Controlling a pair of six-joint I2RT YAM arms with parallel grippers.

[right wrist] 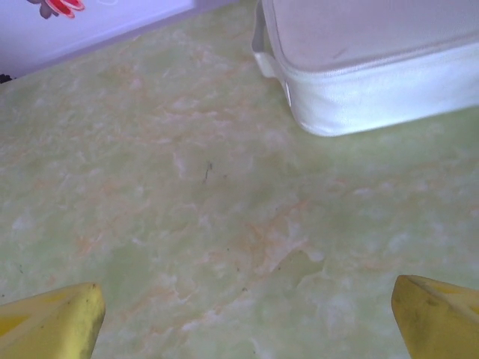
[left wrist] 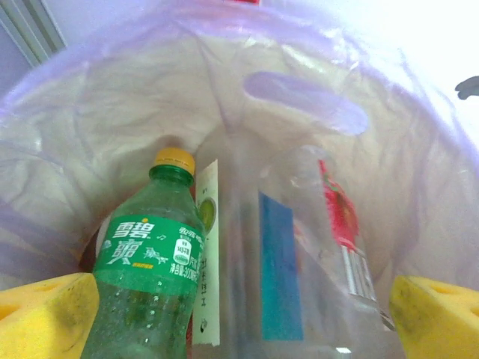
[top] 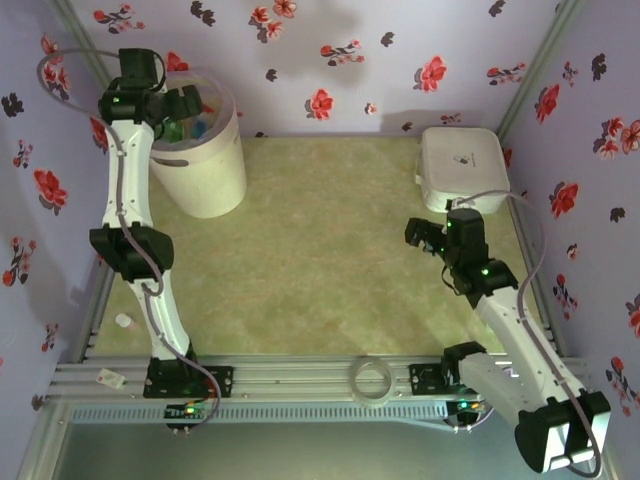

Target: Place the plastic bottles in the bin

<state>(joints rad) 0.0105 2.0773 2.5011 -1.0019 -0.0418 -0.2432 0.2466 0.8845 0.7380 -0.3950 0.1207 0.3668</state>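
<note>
Green yellow-capped bottle (left wrist: 150, 277), clear blue-labelled bottle (left wrist: 299, 262), both inside cream bin (top: 215, 170), left pincer (left wrist: 239, 329) spread wide, right pincer (right wrist: 247, 321) wide, empty

Your overhead view looks down from behind the arms. Your left wrist camera peers close into the bin (top: 212, 170), upper left there; the right looks down at the table (right wrist: 187, 224).

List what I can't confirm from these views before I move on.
Top view: the left arm covers much of the bin's opening, so the bottles inside cannot be counted.
Left wrist view: the bottom edge cuts off the green bottle and the clear bottle.
Top view: a white speck left of the left arm is too small to identify.
Right wrist view: the frame edges cut off the white lidded box.
</note>
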